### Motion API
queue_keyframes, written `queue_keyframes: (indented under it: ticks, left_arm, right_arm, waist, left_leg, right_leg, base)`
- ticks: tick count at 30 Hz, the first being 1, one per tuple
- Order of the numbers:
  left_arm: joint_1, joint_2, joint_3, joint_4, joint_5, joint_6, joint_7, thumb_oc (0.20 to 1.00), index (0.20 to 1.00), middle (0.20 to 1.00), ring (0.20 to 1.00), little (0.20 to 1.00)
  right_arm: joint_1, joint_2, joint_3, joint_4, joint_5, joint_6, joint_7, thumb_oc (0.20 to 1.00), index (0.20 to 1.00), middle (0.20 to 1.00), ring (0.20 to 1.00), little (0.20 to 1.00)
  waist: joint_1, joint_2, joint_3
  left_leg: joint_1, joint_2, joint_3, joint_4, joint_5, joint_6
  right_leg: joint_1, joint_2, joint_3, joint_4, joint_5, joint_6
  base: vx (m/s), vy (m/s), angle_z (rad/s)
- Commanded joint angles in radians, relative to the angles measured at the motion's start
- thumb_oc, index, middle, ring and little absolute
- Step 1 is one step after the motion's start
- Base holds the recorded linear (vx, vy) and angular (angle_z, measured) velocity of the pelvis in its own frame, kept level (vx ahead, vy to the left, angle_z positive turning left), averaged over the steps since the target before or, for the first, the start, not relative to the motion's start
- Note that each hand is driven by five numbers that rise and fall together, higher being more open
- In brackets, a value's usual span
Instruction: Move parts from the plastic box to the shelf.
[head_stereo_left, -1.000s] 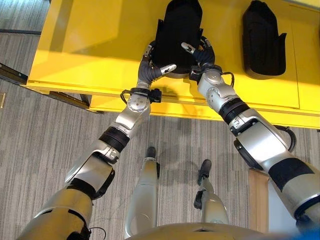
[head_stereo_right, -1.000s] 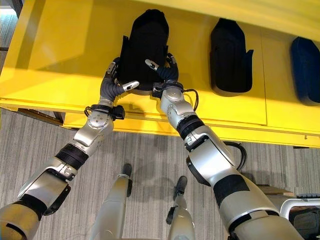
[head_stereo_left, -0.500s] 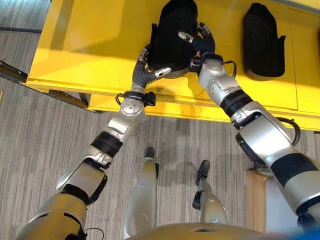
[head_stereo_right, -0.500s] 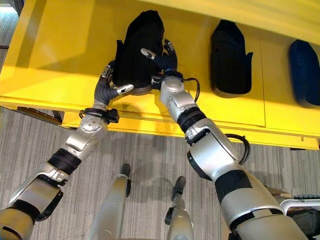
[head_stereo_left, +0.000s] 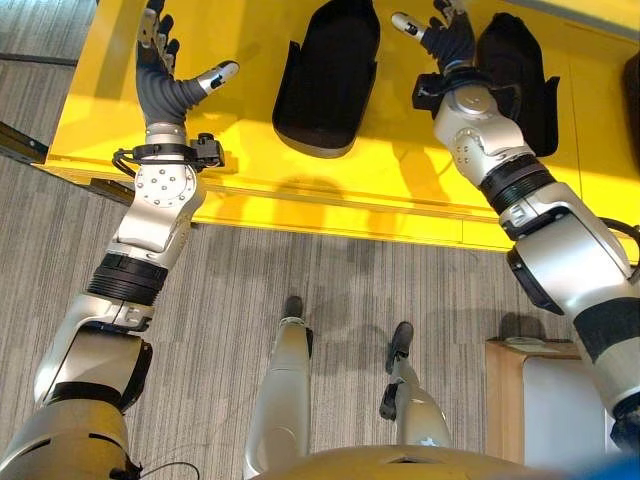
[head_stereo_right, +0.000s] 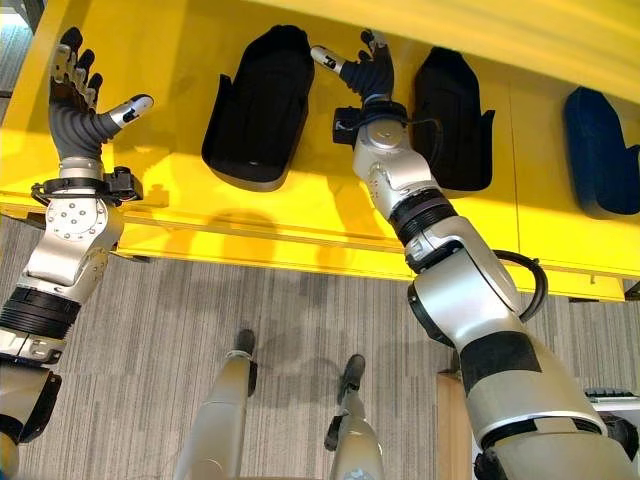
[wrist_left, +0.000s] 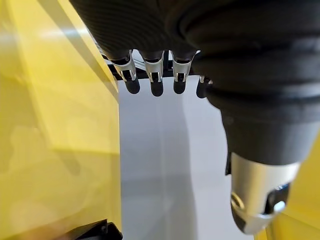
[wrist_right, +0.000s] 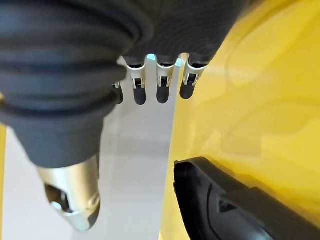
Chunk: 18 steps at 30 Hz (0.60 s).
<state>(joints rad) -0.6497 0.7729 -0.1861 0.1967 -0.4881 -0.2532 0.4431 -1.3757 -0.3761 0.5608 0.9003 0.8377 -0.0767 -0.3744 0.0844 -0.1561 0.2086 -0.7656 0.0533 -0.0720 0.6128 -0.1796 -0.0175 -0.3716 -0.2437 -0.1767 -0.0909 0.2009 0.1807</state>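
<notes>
Left eye view shows a black part (head_stereo_left: 330, 80) lying on the yellow shelf (head_stereo_left: 200, 150) at upper centre, touched by neither hand. At upper left the left hand (head_stereo_left: 165, 75) is spread wide; at upper right the right hand (head_stereo_left: 445, 40) is open, holding nothing, beside a second black part (head_stereo_left: 525, 80).

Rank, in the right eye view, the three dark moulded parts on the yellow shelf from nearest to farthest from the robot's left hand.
From the left hand, raised at the shelf's left end:
1. Black moulded part, left of the right hand.
2. Second black moulded part, just right of that hand.
3. Dark blue moulded part, at the far right edge.
</notes>
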Motion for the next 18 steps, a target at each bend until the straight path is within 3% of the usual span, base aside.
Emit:
queue_keyframes:
  ticks: [1, 4, 7, 8, 10, 13, 18]
  left_arm:
    - [-0.006, 0.044, 0.043, -0.108, 0.032, -0.081, 0.013, 1.0, 1.0, 1.0, 1.0, 1.0]
    - [0.055, 0.037, 0.083, -0.141, 0.042, -0.078, 0.007, 1.0, 1.0, 1.0, 1.0, 1.0]
    - [0.222, 0.031, 0.186, -0.207, 0.105, -0.036, -0.018, 1.0, 1.0, 1.0, 1.0, 1.0]
    - [0.342, 0.011, 0.271, -0.232, 0.176, 0.005, -0.026, 1.0, 1.0, 1.0, 1.0, 1.0]
    - [0.408, -0.001, 0.313, -0.246, 0.222, 0.032, -0.035, 1.0, 1.0, 1.0, 1.0, 1.0]
    - [0.536, -0.022, 0.391, -0.289, 0.339, 0.075, -0.053, 1.0, 1.0, 1.0, 1.0, 1.0]
    - [0.681, -0.061, 0.465, -0.343, 0.541, 0.116, -0.073, 1.0, 1.0, 1.0, 1.0, 1.0]
  right_arm:
    - [-0.09, -0.119, -0.042, -0.07, -0.041, -0.063, 0.009, 1.0, 1.0, 1.0, 1.0, 1.0]
    - [-0.051, -0.138, -0.056, -0.13, -0.04, -0.069, 0.015, 1.0, 1.0, 1.0, 1.0, 1.0]
    - [0.114, -0.23, -0.105, -0.379, -0.066, -0.065, 0.058, 1.0, 1.0, 1.0, 1.0, 1.0]
    - [0.303, -0.274, -0.195, -0.602, -0.103, -0.07, 0.089, 1.0, 1.0, 1.0, 1.0, 1.0]
    - [0.418, -0.29, -0.262, -0.715, -0.137, -0.07, 0.102, 1.0, 1.0, 1.0, 1.0, 1.0]
    - [0.673, -0.271, -0.388, -0.919, -0.166, -0.072, 0.169, 1.0, 1.0, 1.0, 1.0, 1.0]
    - [0.999, -0.174, -0.5, -1.112, -0.199, -0.074, 0.273, 1.0, 1.0, 1.0, 1.0, 1.0]
  waist:
    - [0.031, 0.024, 0.034]
    - [0.028, 0.025, 0.034]
    - [0.012, 0.026, 0.027]
    - [0.0, 0.028, 0.021]
    - [-0.01, 0.034, 0.021]
    - [-0.02, 0.039, 0.008]
    - [-0.034, 0.055, -0.01]
  left_leg:
    - [0.089, -0.046, 0.073, -0.129, 0.014, 0.006]
    - [0.102, -0.044, 0.075, -0.135, 0.017, 0.006]
    - [0.148, -0.034, 0.079, -0.157, 0.026, 0.006]
    - [0.186, -0.025, 0.081, -0.178, 0.034, 0.005]
    - [0.203, -0.019, 0.082, -0.189, 0.042, 0.004]
    - [0.237, -0.016, 0.08, -0.22, 0.065, 0.002]
    - [0.292, 0.002, 0.084, -0.262, 0.091, -0.008]
  right_leg:
    - [0.207, -0.009, 0.012, 0.049, -0.149, 0.005]
    - [0.21, -0.008, 0.014, 0.054, -0.152, 0.003]
    - [0.223, -0.006, 0.016, 0.062, -0.162, -0.001]
    - [0.24, -0.003, 0.013, 0.064, -0.171, -0.005]
    - [0.248, -0.002, 0.01, 0.063, -0.173, -0.006]
    - [0.265, -0.002, 0.003, 0.06, -0.176, -0.006]
    - [0.29, 0.005, -0.007, 0.063, -0.201, -0.013]
  base:
    - [0.0, 0.0, 0.0]
    - [0.0, 0.0, 0.0]
    - [0.01, -0.013, -0.01]
    - [0.03, -0.045, -0.03]
    - [0.03, -0.035, -0.04]
    - [0.01, -0.049, -0.19]
    - [0.0, -0.065, -0.06]
